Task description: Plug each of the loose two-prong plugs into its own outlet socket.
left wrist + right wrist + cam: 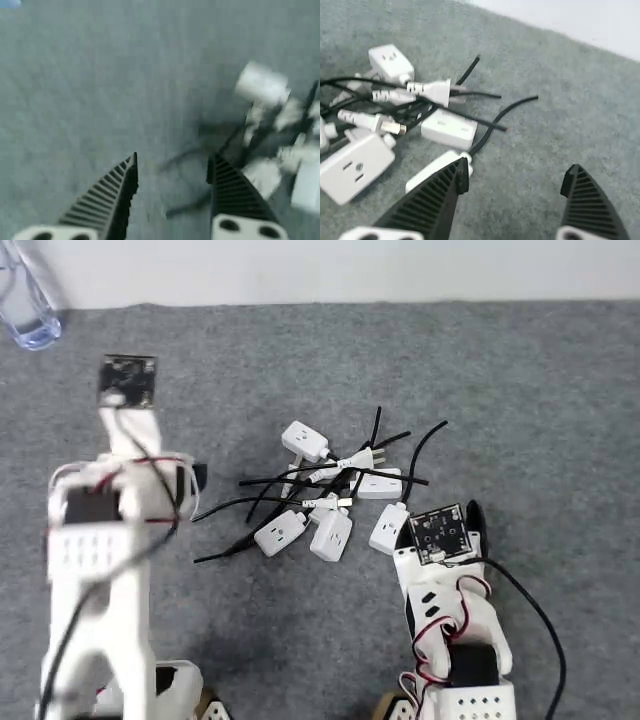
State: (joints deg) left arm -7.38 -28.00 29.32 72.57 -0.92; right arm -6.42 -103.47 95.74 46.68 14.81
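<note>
Plugs [432, 90] & sockets [330, 535] lie tangled at centre, seemingly unjoined; right gripper [519, 167] spread wide at their 4 o'clock, prob. to pick 1, left gripper [173, 160] spread, empty, off at 9 o'clock.

High camera hanging above table [540, 390], facing nearly straight down, taking in whole workspace and socket-and-plug cluster [330, 502] from afar. Left wrist camera looking forward and down past left end effector [173, 159], cluster lying off to the right. Right wrist camera peering low past right end effector [517, 170], sitting close to cluster. All three views sharing cluster.
</note>
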